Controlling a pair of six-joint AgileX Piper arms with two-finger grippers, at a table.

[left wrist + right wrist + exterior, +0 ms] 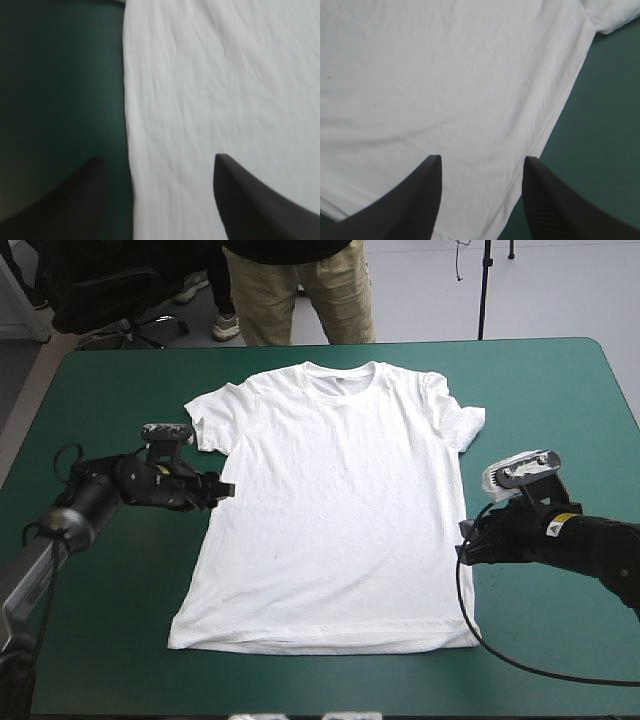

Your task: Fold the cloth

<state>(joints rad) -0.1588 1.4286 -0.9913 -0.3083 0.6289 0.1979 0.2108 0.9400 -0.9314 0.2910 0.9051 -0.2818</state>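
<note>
T-shirt [330, 510] spread flat on teal-green cover [100, 620], no fold made yet, whole job left; left gripper [159, 156] spread wide w/ side edge btwn its fingers [75, 200], right gripper [482, 157] wide too, straddling opp. edge midway down, nothing gripped.

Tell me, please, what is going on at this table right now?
A white short-sleeved T-shirt lies spread flat on the teal-green table cover, collar toward the far edge. Neither robot arm holds anything. The left gripper is at the shirt's left side edge and the right gripper at its right side edge, each with jaws open astride the fabric's edge. No fold has been made yet.
</note>
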